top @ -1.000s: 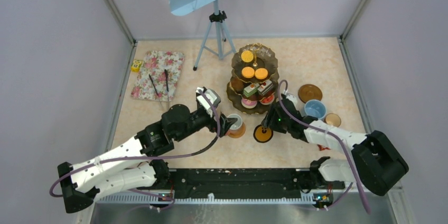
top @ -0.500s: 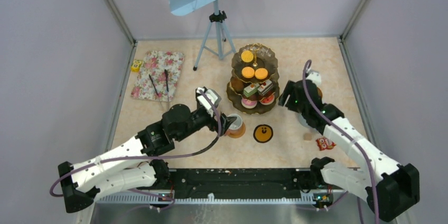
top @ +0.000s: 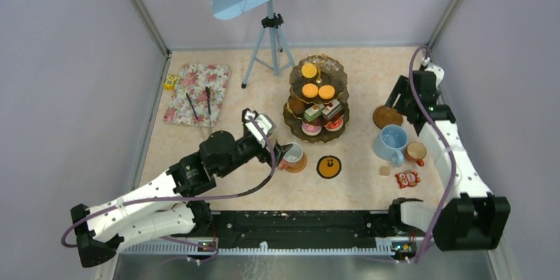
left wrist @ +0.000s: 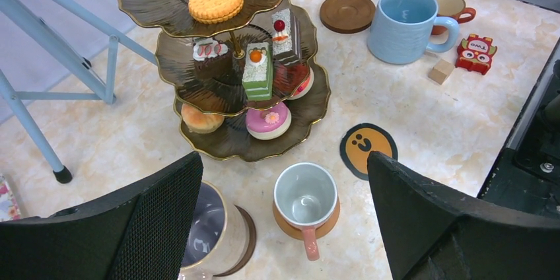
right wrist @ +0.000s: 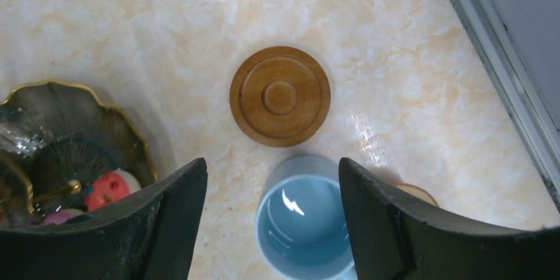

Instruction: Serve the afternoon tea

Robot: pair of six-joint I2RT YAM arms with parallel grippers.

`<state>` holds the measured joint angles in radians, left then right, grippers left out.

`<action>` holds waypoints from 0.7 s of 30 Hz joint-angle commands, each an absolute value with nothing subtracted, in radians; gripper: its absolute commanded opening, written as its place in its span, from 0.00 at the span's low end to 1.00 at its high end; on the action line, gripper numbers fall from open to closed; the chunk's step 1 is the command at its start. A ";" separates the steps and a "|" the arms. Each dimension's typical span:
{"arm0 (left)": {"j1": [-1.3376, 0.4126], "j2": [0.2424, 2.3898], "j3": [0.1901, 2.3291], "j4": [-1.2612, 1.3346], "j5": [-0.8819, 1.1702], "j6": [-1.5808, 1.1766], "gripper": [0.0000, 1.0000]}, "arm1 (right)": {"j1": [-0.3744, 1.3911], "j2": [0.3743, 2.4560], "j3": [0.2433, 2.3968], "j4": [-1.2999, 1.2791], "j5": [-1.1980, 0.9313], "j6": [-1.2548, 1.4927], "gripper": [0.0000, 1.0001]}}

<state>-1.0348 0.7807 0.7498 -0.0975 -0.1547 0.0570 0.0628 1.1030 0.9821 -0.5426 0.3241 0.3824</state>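
The dark three-tier stand (top: 317, 98) holds orange tarts on top and small cakes below, and it also fills the top of the left wrist view (left wrist: 231, 62). My left gripper (top: 276, 151) hangs open above two mugs. A small white mug (left wrist: 306, 195) with a pink handle on a coaster sits between its fingers, and a lilac-white mug (left wrist: 211, 230) on a brown coaster lies under its left finger. My right gripper (top: 396, 103) is open and empty above a bare brown coaster (right wrist: 280, 96) and the light blue mug (right wrist: 307, 227). A small orange-brown mug (top: 416, 152) stands right of the blue one.
A round smiley coaster (top: 328, 166) lies in front of the stand. A red toy (top: 407, 179) and a small cube (top: 384, 170) sit near the front right. The floral mat (top: 197, 93) with black tongs is at the back left, and a tripod (top: 267, 42) stands behind the stand.
My right arm left the smiley coaster on the table and swung back and right to above the brown coaster, its jaws spreading wider. The left arm has hardly moved.
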 commanded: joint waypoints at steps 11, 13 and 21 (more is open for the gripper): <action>-1.035 0.750 0.737 -0.046 -0.174 0.152 0.99 | -0.193 1.328 1.120 -0.686 0.179 0.441 0.72; -1.035 0.756 0.730 -0.036 -0.172 0.161 0.99 | -0.267 1.277 1.049 -0.678 0.163 0.482 0.72; -1.010 0.760 0.720 -0.038 -0.140 0.169 0.99 | -0.440 1.186 0.829 -0.638 0.117 0.501 0.63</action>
